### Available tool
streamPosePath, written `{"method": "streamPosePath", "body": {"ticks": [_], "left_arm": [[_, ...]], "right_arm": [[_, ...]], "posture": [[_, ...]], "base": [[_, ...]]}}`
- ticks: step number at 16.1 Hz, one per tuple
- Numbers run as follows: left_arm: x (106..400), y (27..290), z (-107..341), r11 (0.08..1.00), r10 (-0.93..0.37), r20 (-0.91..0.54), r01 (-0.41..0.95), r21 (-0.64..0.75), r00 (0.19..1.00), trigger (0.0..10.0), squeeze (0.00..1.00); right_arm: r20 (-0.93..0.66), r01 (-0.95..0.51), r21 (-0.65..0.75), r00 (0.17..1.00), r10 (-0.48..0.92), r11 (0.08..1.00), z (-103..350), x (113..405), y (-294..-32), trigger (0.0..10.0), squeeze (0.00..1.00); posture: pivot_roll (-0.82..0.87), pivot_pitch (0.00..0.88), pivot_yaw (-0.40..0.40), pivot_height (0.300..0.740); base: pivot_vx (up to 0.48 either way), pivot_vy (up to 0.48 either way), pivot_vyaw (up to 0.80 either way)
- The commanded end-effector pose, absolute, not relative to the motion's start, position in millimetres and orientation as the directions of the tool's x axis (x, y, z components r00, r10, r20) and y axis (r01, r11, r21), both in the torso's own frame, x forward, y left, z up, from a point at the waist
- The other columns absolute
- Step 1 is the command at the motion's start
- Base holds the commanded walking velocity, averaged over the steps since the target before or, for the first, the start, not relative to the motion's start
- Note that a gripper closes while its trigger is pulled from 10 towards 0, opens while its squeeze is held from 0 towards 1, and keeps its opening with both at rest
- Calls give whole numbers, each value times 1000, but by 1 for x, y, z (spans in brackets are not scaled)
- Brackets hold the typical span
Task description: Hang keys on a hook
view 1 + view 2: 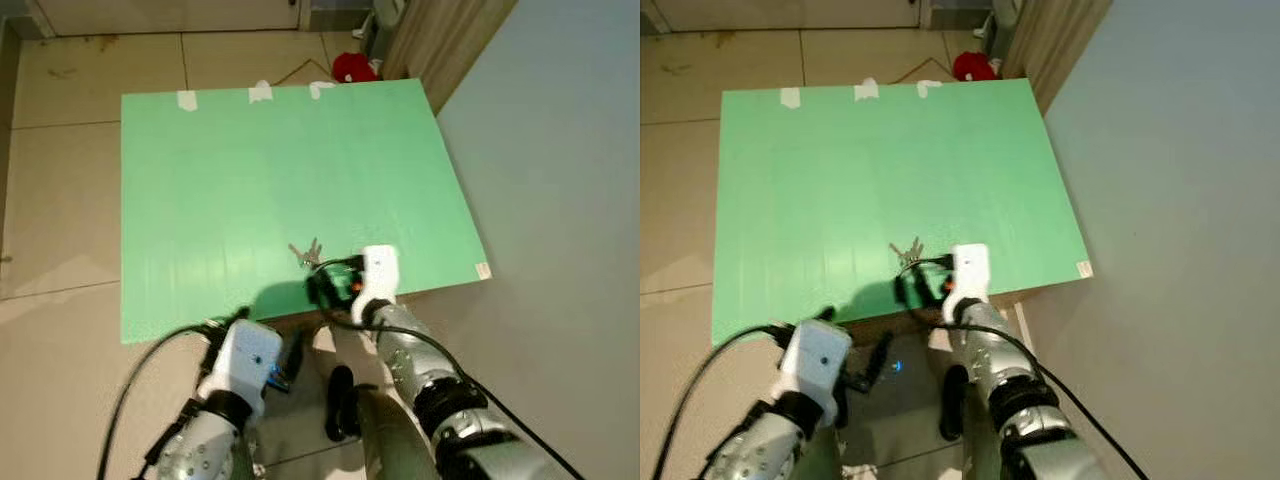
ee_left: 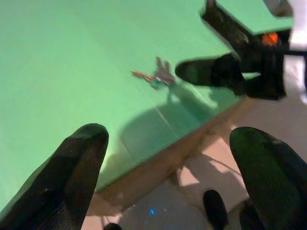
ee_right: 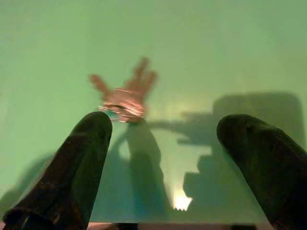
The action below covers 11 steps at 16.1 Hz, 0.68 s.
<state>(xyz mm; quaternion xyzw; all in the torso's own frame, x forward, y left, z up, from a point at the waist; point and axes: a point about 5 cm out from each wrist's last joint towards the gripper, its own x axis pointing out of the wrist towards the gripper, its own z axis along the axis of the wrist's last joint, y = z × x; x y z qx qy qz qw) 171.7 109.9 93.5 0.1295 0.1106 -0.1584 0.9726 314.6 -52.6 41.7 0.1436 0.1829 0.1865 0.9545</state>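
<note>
Lying near the tabletop's [image 1: 200, 180] near edge, the keys [image 1: 306, 252] fan away from the right pincer [image 3: 163, 158], which hovers just short of them, spread wide and empty. Farther off, the left pincer [image 2: 168, 177] gapes empty too.

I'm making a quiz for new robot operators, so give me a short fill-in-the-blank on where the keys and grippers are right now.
1. The keys lie on a ____ table top.
2. The gripper nearest the keys is the ____ one.
3. The right gripper has its fingers ____, with nothing between them.
4. The left gripper hangs off the table's ____ edge, above the floor.

Missing words: green; right; open; near
</note>
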Motion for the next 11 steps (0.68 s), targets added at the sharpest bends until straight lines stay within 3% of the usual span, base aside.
{"method": "streamPosePath", "body": {"ticks": [1,5,8,11], "left_arm": [[165,103,89,907,-303,-280,366,209,911,10000,0],[166,94,96,903,-318,-260,374,210,912,10000,0],[161,89,99,901,-335,-253,387,198,908,10000,0],[165,88,98,902,-332,-250,384,199,910,10000,0]], "right_arm": [[-269,-324,498,824,498,805,58,311,5,10000,0],[-333,-287,458,821,463,841,52,312,5,10000,0],[-377,-227,291,865,330,929,51,328,-29,10000,0],[-359,-170,266,896,261,949,58,340,-51,10000,0]], "posture": [[310,409,-149,740],[374,441,-131,740],[370,441,-129,740],[352,435,-131,740]], "base": [[0,0,0],[0,0,0],[0,0,0],[0,0,0]]}}
